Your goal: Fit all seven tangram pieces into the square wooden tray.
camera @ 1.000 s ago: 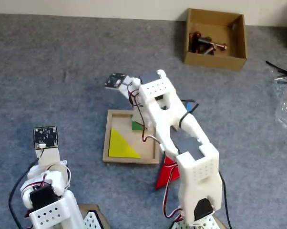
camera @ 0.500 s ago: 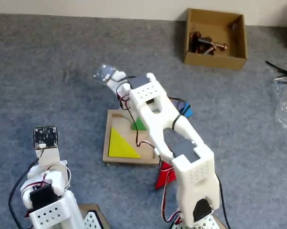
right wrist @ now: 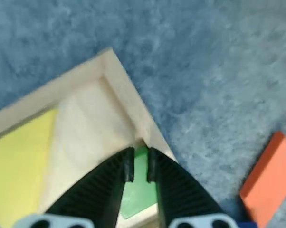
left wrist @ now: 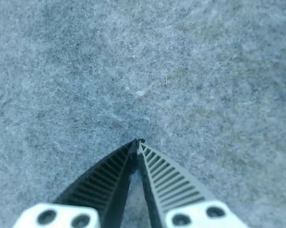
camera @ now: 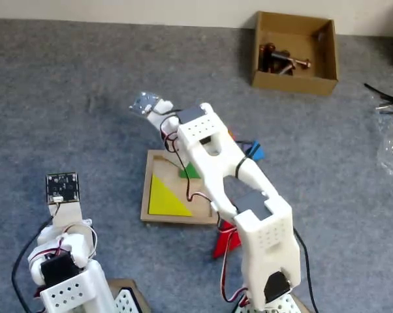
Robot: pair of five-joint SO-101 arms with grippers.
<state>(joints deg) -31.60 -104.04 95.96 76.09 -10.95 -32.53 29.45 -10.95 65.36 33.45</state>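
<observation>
The square wooden tray [camera: 146,189] lies mid-table with a yellow triangle [camera: 165,197] flat inside it. My right arm [camera: 209,140] stretches over the tray's far side. In the right wrist view my right gripper [right wrist: 139,154] is shut on a green piece [right wrist: 139,192], just inside the tray's rim [right wrist: 128,95] near a corner. The green piece [camera: 188,171] peeks out beside the arm. An orange piece [right wrist: 269,178], a blue piece [camera: 255,153] and a red piece [camera: 226,240] lie on the carpet outside the tray. My left gripper [left wrist: 137,142] is shut on nothing over bare carpet.
A cardboard box [camera: 294,52] holding copper-coloured parts stands at the back right. Clear plastic [camera: 392,150] and cables lie at the right edge. The left arm [camera: 62,254] sits at the near left, away from the tray.
My right arm has swung left over the tray's far edge, mostly in the first half second. The left arm has kept still.
</observation>
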